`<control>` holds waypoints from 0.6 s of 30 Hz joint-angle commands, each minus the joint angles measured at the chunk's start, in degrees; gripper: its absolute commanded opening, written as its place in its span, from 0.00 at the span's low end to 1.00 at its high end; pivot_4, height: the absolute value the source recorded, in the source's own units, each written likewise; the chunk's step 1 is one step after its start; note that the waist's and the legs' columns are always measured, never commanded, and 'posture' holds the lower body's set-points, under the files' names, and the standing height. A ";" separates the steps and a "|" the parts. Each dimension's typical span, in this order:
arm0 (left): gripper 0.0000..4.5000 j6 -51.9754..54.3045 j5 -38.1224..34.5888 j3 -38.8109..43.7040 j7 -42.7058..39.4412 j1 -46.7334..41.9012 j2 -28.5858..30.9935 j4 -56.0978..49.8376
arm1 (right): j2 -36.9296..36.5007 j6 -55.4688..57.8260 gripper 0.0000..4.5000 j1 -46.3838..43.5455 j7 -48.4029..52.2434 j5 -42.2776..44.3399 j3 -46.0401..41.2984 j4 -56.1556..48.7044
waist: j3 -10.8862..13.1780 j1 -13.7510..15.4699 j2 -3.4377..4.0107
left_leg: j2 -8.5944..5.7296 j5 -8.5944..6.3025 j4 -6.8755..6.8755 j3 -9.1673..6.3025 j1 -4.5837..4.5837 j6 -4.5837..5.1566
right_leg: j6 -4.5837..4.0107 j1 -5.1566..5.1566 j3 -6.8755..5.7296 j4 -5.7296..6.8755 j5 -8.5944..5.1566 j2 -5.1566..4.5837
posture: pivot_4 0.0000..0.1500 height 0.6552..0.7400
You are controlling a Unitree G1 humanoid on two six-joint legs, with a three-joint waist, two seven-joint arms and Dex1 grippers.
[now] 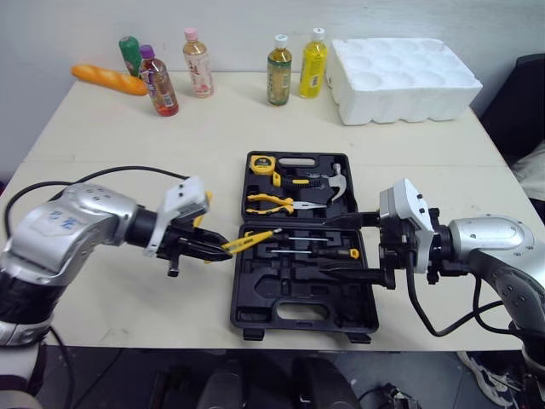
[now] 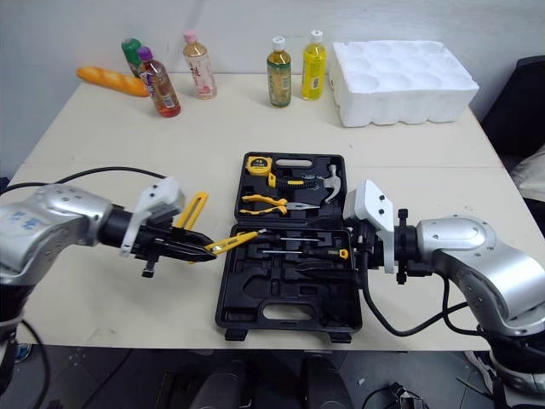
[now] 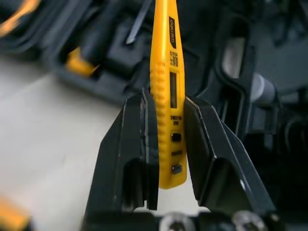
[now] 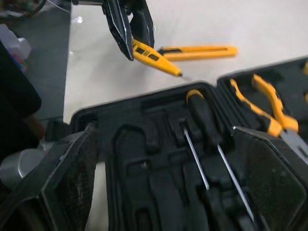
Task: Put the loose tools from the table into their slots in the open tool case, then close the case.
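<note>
Clenching yellow tester pen [image 3: 163, 57], left end effector [image 1: 220, 248]; pen's buttons [image 3: 176, 137] plain in wrist view.

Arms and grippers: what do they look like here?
The left arm and right arm have rounded silver shells; the left bears small blue lettering. A white block sits at each wrist, and black cables loop along both arms. The left gripper and right gripper each have two flat black fingers.

A test lab is suggested by a plain table [image 1: 213, 136] laid with drink bottles [image 1: 278, 70], a bread loaf [image 1: 109, 80] and a foam tray [image 1: 402, 78].
</note>
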 commanded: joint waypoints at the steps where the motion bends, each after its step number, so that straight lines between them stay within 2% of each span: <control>1: 0.10 -4.15 5.31 -8.13 -6.90 -7.40 -3.18 5.12 | -2.40 0.59 1.00 6.27 -2.36 -0.07 -4.42 -5.75 | 0.02 0.07 -0.03 | 0.00 0.05 0.04 0.00 -0.09 0.02 | 0.03 -0.07 0.00 0.05 0.02 0.04 | 1.00 1.00; 4: 0.10 -10.09 12.05 -16.63 -12.15 -13.37 -8.03 11.95 | -3.07 0.96 1.00 13.66 -5.76 -0.83 -7.75 -10.03 | 0.07 0.69 -0.12 | 0.00 0.12 0.15 0.05 -0.11 0.11 | 0.09 -0.13 0.08 0.36 0.05 0.12 | 1.00 1.00; 7: 0.10 -13.28 15.66 -20.03 -15.16 -16.49 -12.10 18.19 | -2.60 1.59 1.00 17.38 -8.68 0.11 -10.05 -12.74 | 0.11 0.89 -0.19 | 0.00 0.10 0.19 0.25 0.00 0.23 | 0.15 -0.14 0.33 0.39 0.08 0.20 | 1.00 1.00; 12: 0.10 -17.67 22.15 -23.17 -15.94 -20.50 -19.35 29.80 | -1.97 2.65 1.00 22.38 -12.56 1.66 -13.61 -16.37 | 0.16 1.30 -0.27 | 0.06 0.10 0.24 0.23 0.02 0.23 | 0.16 -0.16 0.40 0.44 0.08 0.30 | 1.00 1.00; 18: 0.10 -19.99 25.64 -22.83 -18.28 -21.71 -22.50 34.29 | -1.93 2.81 1.00 25.17 -15.18 3.04 -15.36 -18.09 | 0.16 1.31 -0.29 | 0.09 0.14 0.28 0.21 0.03 0.15 | 0.17 -0.15 0.45 0.58 0.09 0.33 | 1.00 1.00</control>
